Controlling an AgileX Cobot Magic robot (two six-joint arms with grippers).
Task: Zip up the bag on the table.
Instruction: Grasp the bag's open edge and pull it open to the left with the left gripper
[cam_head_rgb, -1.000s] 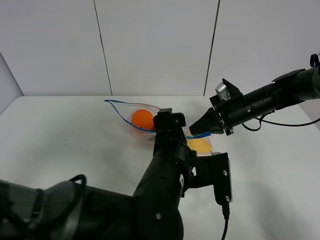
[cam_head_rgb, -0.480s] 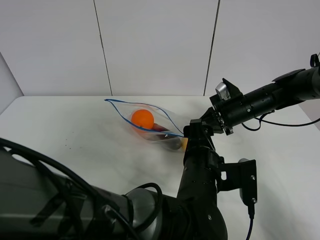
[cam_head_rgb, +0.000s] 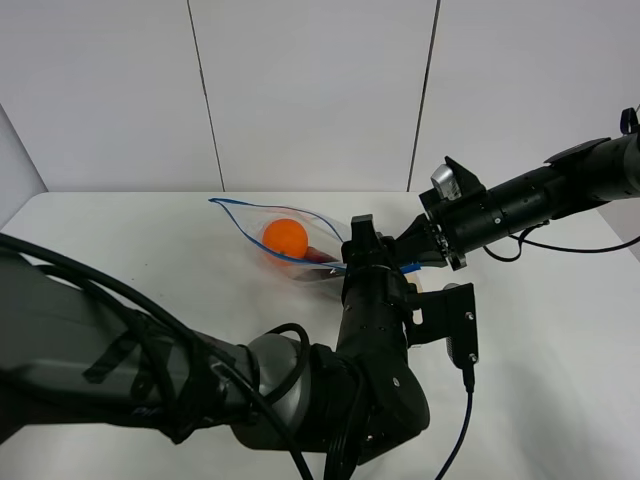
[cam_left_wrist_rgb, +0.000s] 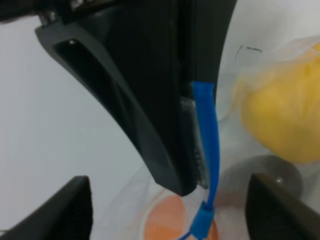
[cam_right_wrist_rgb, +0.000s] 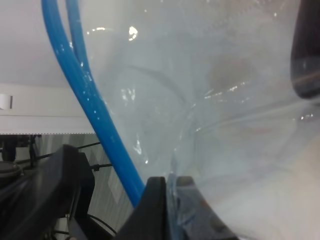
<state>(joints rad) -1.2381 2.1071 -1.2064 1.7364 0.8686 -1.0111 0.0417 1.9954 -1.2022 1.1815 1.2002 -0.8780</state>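
The clear bag (cam_head_rgb: 300, 232) lies on the white table (cam_head_rgb: 120, 270) with an orange fruit (cam_head_rgb: 285, 237) inside; its two blue zipper strips (cam_head_rgb: 238, 228) gape apart. My right gripper (cam_head_rgb: 412, 252) is shut on the bag's right end; the right wrist view shows crinkled plastic (cam_right_wrist_rgb: 210, 100) and the blue strip (cam_right_wrist_rgb: 95, 117) close up. My left gripper (cam_head_rgb: 361, 234) hovers at that same end, open. In the left wrist view its fingers (cam_left_wrist_rgb: 52, 210) stand wide apart around the blue strip (cam_left_wrist_rgb: 209, 145), the blue slider (cam_left_wrist_rgb: 202, 221) and yellow produce (cam_left_wrist_rgb: 285, 115).
My left arm's black bulk (cam_head_rgb: 370, 390) fills the front middle and hides the bag's right part and the table behind it. The right arm (cam_head_rgb: 540, 200) reaches in from the right. White wall panels (cam_head_rgb: 310, 90) stand behind the table.
My left arm has swung right and then back left; its gripper now sits over the bag's right end. The right arm and the bag have stayed in place.
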